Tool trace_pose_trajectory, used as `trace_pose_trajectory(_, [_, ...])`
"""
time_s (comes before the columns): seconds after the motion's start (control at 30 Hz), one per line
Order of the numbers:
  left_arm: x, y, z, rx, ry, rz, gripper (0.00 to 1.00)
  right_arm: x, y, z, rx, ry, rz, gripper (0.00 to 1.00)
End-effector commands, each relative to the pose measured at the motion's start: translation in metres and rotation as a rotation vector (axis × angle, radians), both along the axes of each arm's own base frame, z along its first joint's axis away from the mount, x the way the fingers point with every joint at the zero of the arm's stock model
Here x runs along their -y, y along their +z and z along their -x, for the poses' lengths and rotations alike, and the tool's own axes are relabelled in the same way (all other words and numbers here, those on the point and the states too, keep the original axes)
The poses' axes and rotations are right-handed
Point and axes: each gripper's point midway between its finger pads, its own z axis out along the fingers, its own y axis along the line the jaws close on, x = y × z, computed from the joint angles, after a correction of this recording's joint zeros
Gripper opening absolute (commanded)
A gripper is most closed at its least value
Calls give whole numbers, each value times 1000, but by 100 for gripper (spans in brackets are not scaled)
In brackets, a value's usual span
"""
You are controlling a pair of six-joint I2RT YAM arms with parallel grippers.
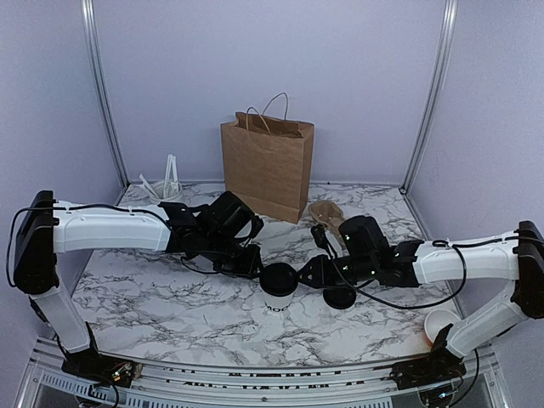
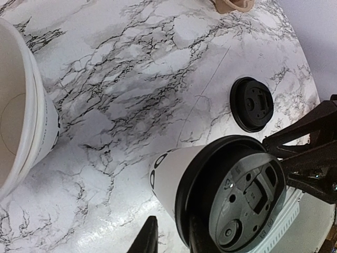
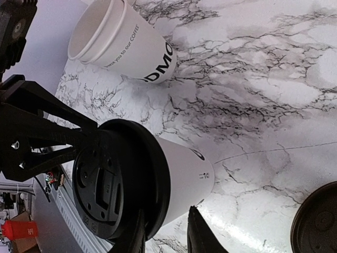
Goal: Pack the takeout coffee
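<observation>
Marbled tabletop (image 1: 153, 297) under lavender walls, seen from above: the takeout coffee (image 1: 278, 287) stands upright at the centre, black lid on. My left gripper (image 1: 257, 269) meets the lid's rim from nine o'clock and my right gripper (image 1: 308, 276) from three. Both jaws are set narrow, straddling that rim, though I cannot tell whether either truly pinches it. A loose black lid (image 1: 340, 297) lies just beyond at three o'clock. A brown paper bag (image 1: 266, 166) stands at twelve, and stacked white cups (image 1: 439, 323) sit behind my left arm at ten.

One lidded cup (image 1: 278, 289), one loose black lid (image 1: 340, 297) — one paper bag (image 1: 267, 166).
</observation>
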Motion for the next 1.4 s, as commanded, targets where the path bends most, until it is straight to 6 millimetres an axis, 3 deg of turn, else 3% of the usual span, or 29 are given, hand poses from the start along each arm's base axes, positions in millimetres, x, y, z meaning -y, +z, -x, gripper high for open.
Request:
trace_pose_trajectory(0.0, [-15,-50,24,-88,-69,-188,21,6,-35,16,-63,53,156,26])
trace_pose_trajectory(0.23, [-5,-52,25,-92,-92,-184,21,1,-43,17,-42,63,238,26])
trace_pose_trajectory(0.57, [-25,-99,41,-158,-80,-258,18,27,-103,46,-158,47,304,25])
trace_pose_trajectory(0.73, [-30,-106,45,-171,-74,-266,18,33,-113,51,-178,38,312,24])
trace_pose_trajectory(0.87, [-27,-98,42,-155,-73,-249,18,26,-96,43,-150,29,282,23])
trace_pose_trajectory(1.17, [-14,-46,22,-47,-69,-209,18,-3,-20,13,-16,17,139,24])
trace_pose_trajectory(1.37, [-7,-27,17,-20,-73,-184,18,-17,12,2,32,25,70,24])
